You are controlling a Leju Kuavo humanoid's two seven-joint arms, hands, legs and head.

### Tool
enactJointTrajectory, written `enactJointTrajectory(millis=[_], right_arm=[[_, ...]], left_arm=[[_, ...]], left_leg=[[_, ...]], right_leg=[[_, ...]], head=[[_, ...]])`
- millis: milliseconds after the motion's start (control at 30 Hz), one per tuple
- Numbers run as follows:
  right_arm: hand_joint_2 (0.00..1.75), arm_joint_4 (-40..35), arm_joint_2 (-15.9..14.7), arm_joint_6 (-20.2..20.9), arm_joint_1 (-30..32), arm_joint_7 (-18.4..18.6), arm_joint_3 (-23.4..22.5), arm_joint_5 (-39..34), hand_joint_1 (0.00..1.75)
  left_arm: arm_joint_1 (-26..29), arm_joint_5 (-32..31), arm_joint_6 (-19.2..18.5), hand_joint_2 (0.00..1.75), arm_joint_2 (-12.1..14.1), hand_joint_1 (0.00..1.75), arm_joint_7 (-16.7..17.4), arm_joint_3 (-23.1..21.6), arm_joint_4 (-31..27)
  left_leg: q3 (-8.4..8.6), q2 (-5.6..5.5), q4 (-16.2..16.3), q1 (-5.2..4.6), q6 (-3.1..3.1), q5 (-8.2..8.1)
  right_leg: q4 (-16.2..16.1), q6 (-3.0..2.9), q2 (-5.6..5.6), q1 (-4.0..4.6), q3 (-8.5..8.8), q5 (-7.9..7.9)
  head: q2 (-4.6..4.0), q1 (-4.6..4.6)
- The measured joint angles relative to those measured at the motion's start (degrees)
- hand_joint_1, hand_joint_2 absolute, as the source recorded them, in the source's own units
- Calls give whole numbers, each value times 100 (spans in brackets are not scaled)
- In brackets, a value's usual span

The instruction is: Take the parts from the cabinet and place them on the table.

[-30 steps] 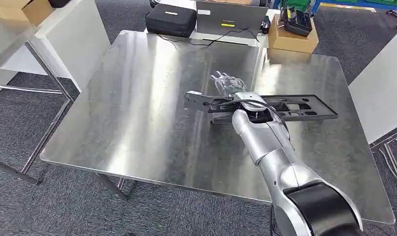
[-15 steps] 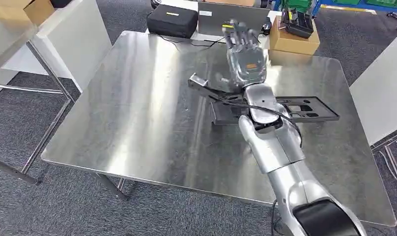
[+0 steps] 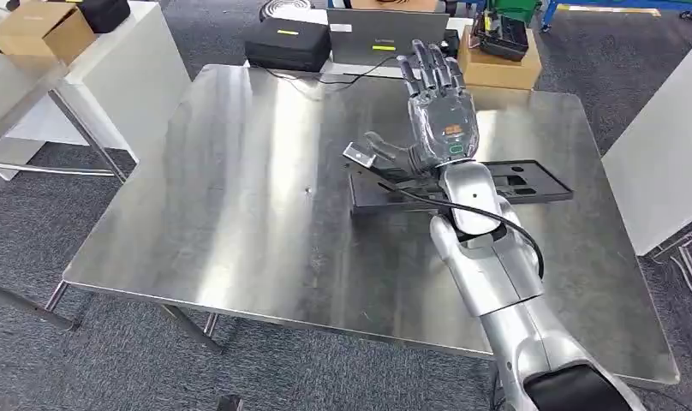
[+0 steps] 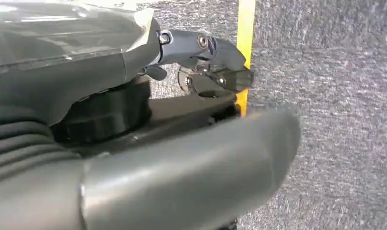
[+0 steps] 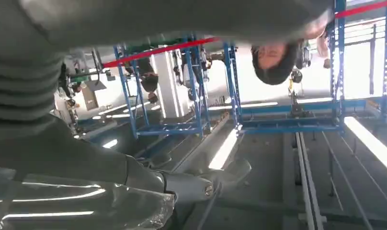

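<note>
A dark flat part (image 3: 531, 181) with cut-outs lies on the steel table (image 3: 240, 188), right of centre. My right hand (image 3: 441, 111) is raised above the part's near-left end, with its palm facing away, its fingers spread upward and nothing in it. My forearm crosses over the middle of the part and hides it there. In the right wrist view, the right hand (image 5: 62, 158) points up at the ceiling and holds nothing. In the left wrist view, my left hand (image 4: 134, 143) hangs over grey carpet, holding nothing.
A black case (image 3: 287, 43), a laptop (image 3: 385, 34) and a cardboard box (image 3: 497, 64) stand at the table's far edge. A white table (image 3: 146, 68) stands at the left and a white panel (image 3: 668, 145) at the right. Blue racks (image 5: 191, 96) and a person (image 5: 273, 67) are beyond.
My right hand has lifted off the dark part and swung upward, with its fingers now spread. The part stays flat on the table. The whole view has shifted slightly.
</note>
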Motion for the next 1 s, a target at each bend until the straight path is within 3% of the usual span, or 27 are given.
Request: enactJointTrajectory(millis=[33, 133, 167, 200, 233, 300, 333, 367, 433, 467, 500, 533, 567, 633, 667, 700, 733, 767, 800, 833, 867, 900, 967, 1000], right_arm=[[0, -7, 7, 9, 0, -4, -2, 0, 0], [0, -13, 2, 20, 16, -9, -4, -2, 0], [0, -13, 2, 24, 34, -9, -4, -2, 0], [0, -13, -2, 37, 51, -9, -4, -2, 0], [0, -13, -4, 39, 59, -9, -4, -2, 0], [0, -15, -6, 39, 56, -9, -24, -2, 0], [0, -28, -6, 39, 56, -9, -39, -2, 0], [0, -33, -13, 39, 46, -9, -50, -2, 0], [0, -33, -6, 42, 47, -13, -50, -2, 0], [0, -33, -9, 42, 48, -15, -52, -2, 0], [0, -33, -15, 42, 44, -15, -63, -2, 0], [0, -39, -28, 42, 40, -15, -79, -2, 0], [0, -42, -37, 57, 39, -15, -81, 0, 0], [0, -48, -70, 92, 72, -15, -85, 7, 0], [0, -48, -85, 96, 105, -13, -87, 11, 0], [0, -50, -103, 120, 141, -13, -96, 15, 0], [0, -72, -120, 151, 173, -7, -105, 24, 0], [0, -103, -127, 184, 185, -7, -116, 42, 0], [0, -131, -129, 206, 184, -4, -127, 52, 0], [0, -164, -131, 212, 182, 0, -136, 63, 0], [0, -192, -135, 231, 180, 2, -138, 72, 0], [0, -214, -140, 252, 198, 2, -142, 88, 0], [0, -221, -159, 271, 204, 4, -155, 103, 0], [0, -223, -162, 273, 205, 4, -157, 105, 0]], left_arm=[[-14, 0, 0, 0, -2, 0, 0, 0, 0], [-41, 0, 2, 0, 4, 0, 0, 0, 0], [-45, 0, 0, 0, 11, 0, 2, 2, -2], [-45, 0, 0, 0, 11, 0, 0, 2, -2], [-44, 2, -9, 0, 11, 0, 2, 2, -2], [-42, 2, -17, 0, 4, 0, 4, 0, -2], [-55, 2, -15, 0, 6, 0, 2, 0, -4], [-58, 0, -17, 0, 0, 0, 2, 0, -4], [-58, 2, -15, 0, -11, 0, 4, 0, -9], [-57, 2, -15, 0, -9, 0, 2, 0, -9], [-57, 2, -13, 0, -22, 0, 2, 2, -9], [-68, 0, -17, 0, -22, 0, 6, 4, -11], [-73, -2, -22, 0, -26, 0, 7, 4, -18], [-69, -13, -46, 0, -37, 0, 11, 2, -20], [-68, -18, -59, 0, -37, 0, 11, 4, -20], [-66, -18, -70, 0, -39, 0, 13, 4, -20], [-63, -18, -70, 0, -37, 0, 13, 4, -20], [-60, -24, -74, 0, -37, 0, 13, 4, -20], [-61, -33, -83, 0, -39, 0, 13, 4, -20], [-64, -61, -79, 0, -42, 0, 13, 4, -20], [-70, -113, -59, 0, -39, 0, 11, 4, -22], [-70, -122, -35, 0, -42, 0, 13, 2, -22], [-64, -127, -17, 0, -44, 0, 13, 2, -22], [-60, -127, -15, 0, -41, 0, 13, 2, -20]], left_leg=[[-72, 35, 185, 1, -9, -215], [-534, 71, 1455, -1, -32, -971], [-606, 70, 1734, -4, -23, -1054], [-533, 71, 1725, -13, 2, -1003], [-337, 71, 1473, -24, 40, -852], [282, 72, 544, -62, 151, -500], [529, 78, 117, -102, 227, -530], [579, 100, 62, -121, 209, -498], [551, 88, 52, -172, 217, -479], [541, 88, 36, -188, 259, -439], [534, 108, -92, -116, 305, -334], [527, 122, -125, -121, 307, -267], [469, 130, -135, -121, 374, -216], [351, 131, -134, -124, 379, -137], [288, 131, -128, -123, 379, -93], [235, 131, -125, -123, 371, -53], [181, 128, -121, -121, 358, -11], [128, 127, -110, -119, 339, 21], [85, 124, -87, -114, 312, 43], [49, 124, -48, -116, 286, 59], [-13, 123, -22, -144, 243, 85], [-21, 127, -21, -142, 200, 124], [-35, 124, -34, -127, 135, 202], [-60, 115, -38, -133, 88, 232]], right_leg=[[2, -54, 3, 20, -28, 32], [7, -167, -10, 84, -128, 96], [10, -201, -14, 114, -162, 120], [10, -216, -14, 138, -189, 136], [14, -223, -14, 158, -209, 157], [14, -211, -11, 189, -225, 189], [15, -193, -12, 186, -227, 202], [14, -143, -16, 215, -245, 240], [13, -89, -34, 179, -250, 274], [-18, -31, -34, 174, -247, 315], [-4, -9, -33, 203, -271, 317], [75, -5, -27, 187, -379, 197], [329, -39, -20, 183, -461, -37], [1194, -71, -19, 165, -744, -514], [1549, -41, -19, 161, -835, -647], [1671, 12, -19, 148, -818, -646], [1534, 82, -20, 131, -673, -554], [1159, 151, -20, 112, -413, -392], [652, 202, -22, 95, -91, -239], [138, 213, -21, 83, 229, -182], [-113, 160, -8, 112, 414, -303], [-72, 95, 4, 152, 351, -239], [-46, 29, -1, 172, 295, -209], [-88, -49, -7, 132, 256, -157]], head=[[0, -22], [0, -46], [0, -42], [0, -39], [0, -48], [0, -44], [0, -37], [0, -22], [0, -57], [0, -44], [0, -46], [0, -46], [0, -6], [0, 4], [0, 4], [0, 11], [0, 9], [0, 13], [0, 6], [0, 11], [0, 15], [0, -3], [0, 7], [0, 7]])
